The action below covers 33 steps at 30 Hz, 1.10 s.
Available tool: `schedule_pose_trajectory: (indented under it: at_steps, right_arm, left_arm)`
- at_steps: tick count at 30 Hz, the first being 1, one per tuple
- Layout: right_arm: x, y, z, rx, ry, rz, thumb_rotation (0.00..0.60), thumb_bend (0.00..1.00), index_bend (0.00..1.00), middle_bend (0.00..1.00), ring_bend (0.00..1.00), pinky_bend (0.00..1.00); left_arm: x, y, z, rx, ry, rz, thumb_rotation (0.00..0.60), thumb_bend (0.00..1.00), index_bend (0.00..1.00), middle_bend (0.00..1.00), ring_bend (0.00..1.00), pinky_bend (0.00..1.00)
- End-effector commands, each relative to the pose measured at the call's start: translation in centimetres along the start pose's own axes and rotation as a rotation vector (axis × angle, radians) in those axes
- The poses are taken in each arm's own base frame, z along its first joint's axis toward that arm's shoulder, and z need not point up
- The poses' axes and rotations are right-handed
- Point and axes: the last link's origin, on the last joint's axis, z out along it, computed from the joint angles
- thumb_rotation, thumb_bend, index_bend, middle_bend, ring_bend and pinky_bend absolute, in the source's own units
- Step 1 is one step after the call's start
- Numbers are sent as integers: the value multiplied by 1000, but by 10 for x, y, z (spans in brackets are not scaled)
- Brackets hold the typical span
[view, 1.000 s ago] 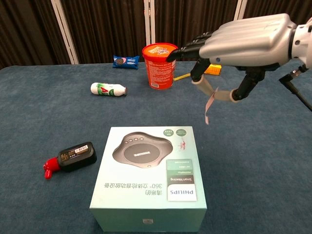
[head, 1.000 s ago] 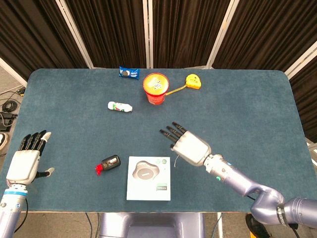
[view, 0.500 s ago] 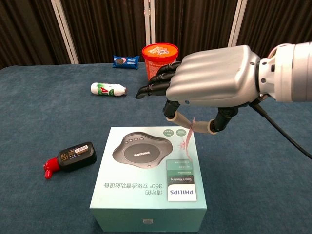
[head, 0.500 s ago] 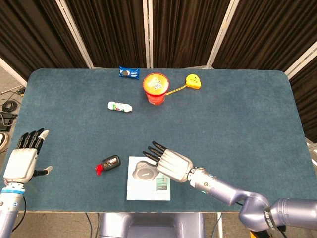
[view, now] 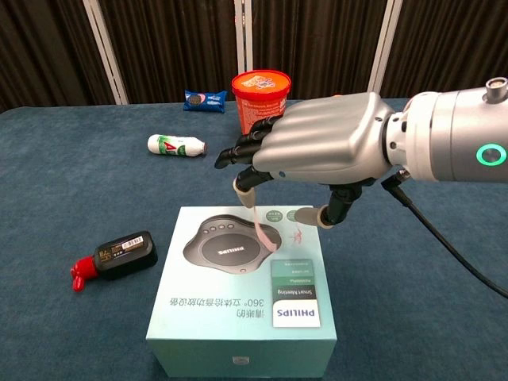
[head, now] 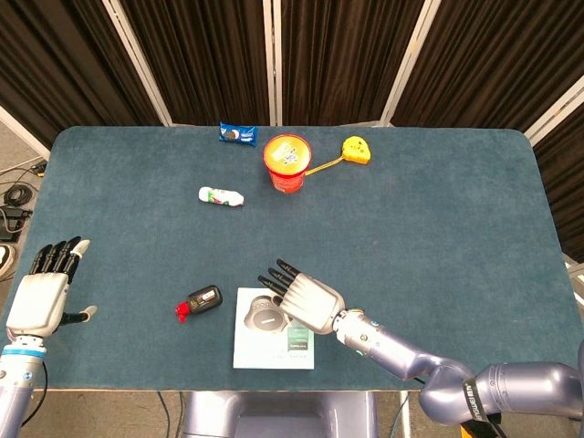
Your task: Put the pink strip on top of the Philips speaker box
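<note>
Risk lies in the release: the pink strip hangs from one fingertip of the right hand (view: pixel 325 151) over the Philips speaker box (view: pixel 242 290). Dangling limp, it may slide off the lid's right side onto the desk (view: pixel 413 294) if let go carelessly.

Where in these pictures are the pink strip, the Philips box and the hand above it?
pink strip (view: pixel 262 226), chest view, its middle, hanging onto the lid.
Philips box (view: pixel 230 305), chest view, bare lid.
right hand (view: pixel 317 147), chest view, back of the hand.

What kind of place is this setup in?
Probably a robot lab or data-collection booth: black curtains surround a blue cloth-covered table, with loose cables on the floor beside it.
</note>
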Motion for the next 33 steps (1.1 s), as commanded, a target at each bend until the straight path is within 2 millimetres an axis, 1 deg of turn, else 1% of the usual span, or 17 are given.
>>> schedule_pose_trajectory:
  at_steps: [1,6,10,14,17,18,19,21,23,24,26,29,30,31,33]
  right_arm:
    - [4,-3,0,-17,5,38,600,217,92,0,0,0]
    - [10,-3,-1,-39,20,48,600,216,85,0,0,0]
    - [14,0,-6,-53,29,42,600,216,87,0,0,0]
    - [20,9,-20,-84,54,22,600,216,93,0,0,0]
    - [24,20,-31,-117,83,7,600,216,93,0,0,0]
    - [25,26,-36,-134,100,-1,600,216,93,0,0,0]
    - [26,33,-42,-156,117,-8,600,215,91,0,0,0]
    - [25,51,-59,-208,163,-19,600,215,77,0,0,0]
    - [5,96,-106,-369,201,21,600,215,48,0,0,0]
    - [0,103,-117,-376,215,32,600,211,28,0,0,0]
    - [-18,123,-146,-437,218,68,600,185,5,0,0,0]
    - [-44,136,-178,-502,205,152,600,113,0,0,0,0]
    - [-50,137,-184,-513,204,168,600,97,0,0,0,0]
    - [-58,139,-193,-542,199,193,600,89,0,0,0,0]
    - [-71,140,-208,-590,203,242,600,86,0,0,0,0]
  left_arm:
    - [0,0,0,0,-1,0,600,0,0,0,0,0]
    - [0,1,0,-3,-1,-1,600,0,0,0,0,0]
    - [0,1,-1,-4,-2,-2,600,0,0,0,0,0]
    - [1,1,-2,-8,3,-5,600,0,0,0,0,0]
    - [1,1,-2,-12,1,-14,600,2,0,0,0,0]
    - [1,2,-1,-18,-2,-24,600,19,0,0,0,0]
    - [2,3,0,-25,-4,-34,600,60,0,0,0,0]
    - [5,6,5,-54,-8,-46,600,191,0,0,0,0]
    - [19,25,29,-182,-11,-48,600,389,0,0,0,0]
    - [22,27,34,-209,-25,-57,600,457,0,0,0,0]
    - [33,42,48,-289,-57,-95,600,639,2,0,0,0]
    - [43,60,61,-386,-94,-94,600,785,49,0,0,0]
    - [45,64,63,-406,-105,-87,600,816,67,0,0,0]
    - [46,73,65,-442,-115,-69,600,857,97,0,0,0]
    - [47,89,67,-507,-142,-45,600,906,144,0,0,0]
